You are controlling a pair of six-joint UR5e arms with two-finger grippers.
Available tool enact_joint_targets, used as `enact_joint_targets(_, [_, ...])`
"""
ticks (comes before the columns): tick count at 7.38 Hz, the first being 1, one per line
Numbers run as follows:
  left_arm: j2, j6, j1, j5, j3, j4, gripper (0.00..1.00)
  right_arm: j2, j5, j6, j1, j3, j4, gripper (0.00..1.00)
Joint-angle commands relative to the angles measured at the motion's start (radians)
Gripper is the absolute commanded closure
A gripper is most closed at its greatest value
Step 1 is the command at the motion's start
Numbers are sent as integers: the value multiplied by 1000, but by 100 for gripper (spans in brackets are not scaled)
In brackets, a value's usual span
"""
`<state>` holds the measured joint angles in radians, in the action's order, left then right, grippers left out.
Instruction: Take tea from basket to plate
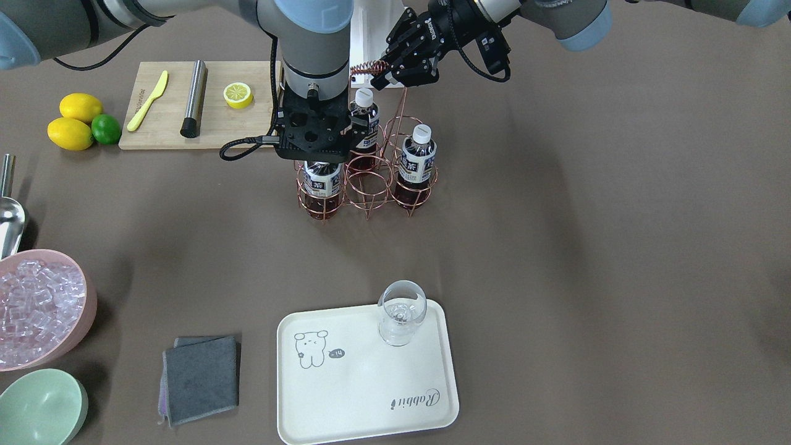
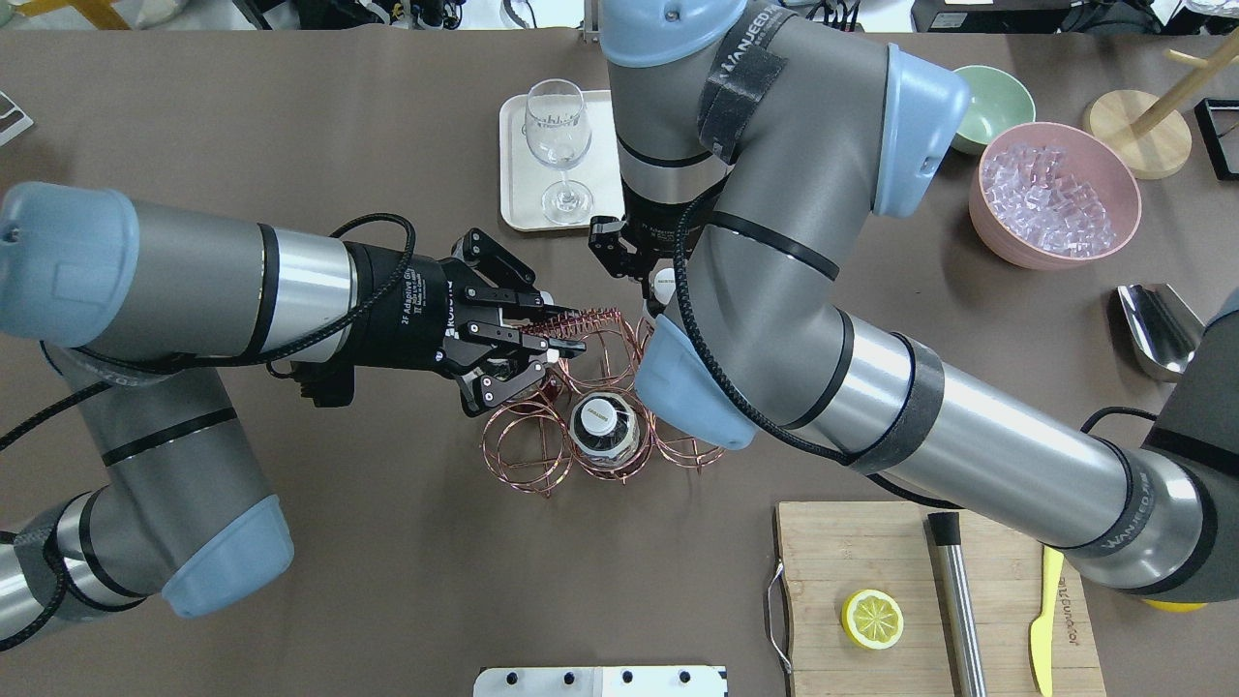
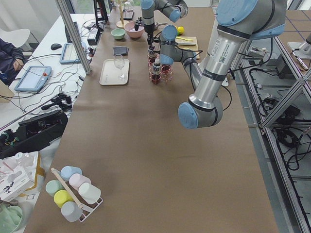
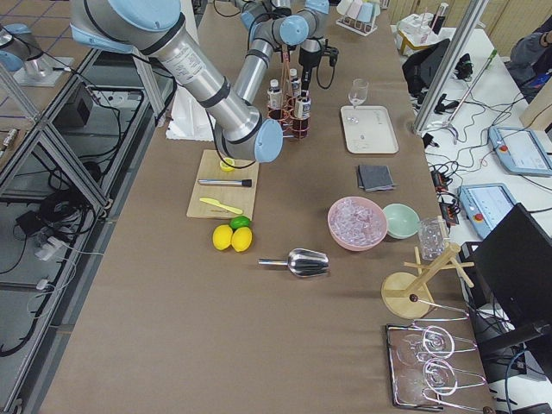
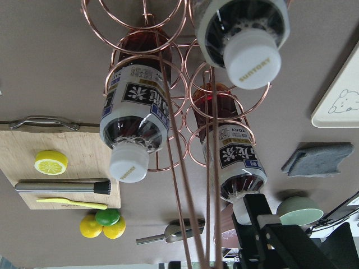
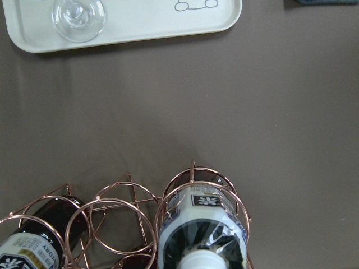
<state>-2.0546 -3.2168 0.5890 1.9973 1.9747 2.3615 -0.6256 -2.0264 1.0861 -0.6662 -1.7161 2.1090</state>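
Note:
Three tea bottles stand in the copper wire basket (image 1: 368, 185): one (image 1: 363, 123) at the back, one (image 1: 418, 161) toward the left arm's side, and one (image 1: 321, 185) under my right gripper (image 1: 318, 157). That gripper points straight down over this bottle's cap (image 2: 666, 284) and looks open, one finger standing clear of the cap. My left gripper (image 2: 552, 339) is shut on the coil-wrapped top of the basket's handle (image 1: 369, 67). The cream plate (image 1: 368, 377) lies apart from the basket, with a wine glass (image 1: 401, 312) on one corner.
A cutting board (image 1: 167, 133) holds a lemon half (image 1: 238, 94), a metal rod (image 1: 194, 97) and a yellow knife (image 1: 147, 100). Lemons (image 1: 71, 133) and a lime (image 1: 106, 129) lie beside it. A pink bowl of ice (image 1: 37, 309), a green bowl (image 1: 40, 408), a scoop (image 1: 11, 216) and a grey cloth (image 1: 201, 377) are also on the table.

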Motion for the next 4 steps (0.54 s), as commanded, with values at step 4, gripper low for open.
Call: enact_joint_targets(4, [-1, -2, 0, 0, 0, 1, 100, 4, 2, -67, -4, -169, 204, 100])
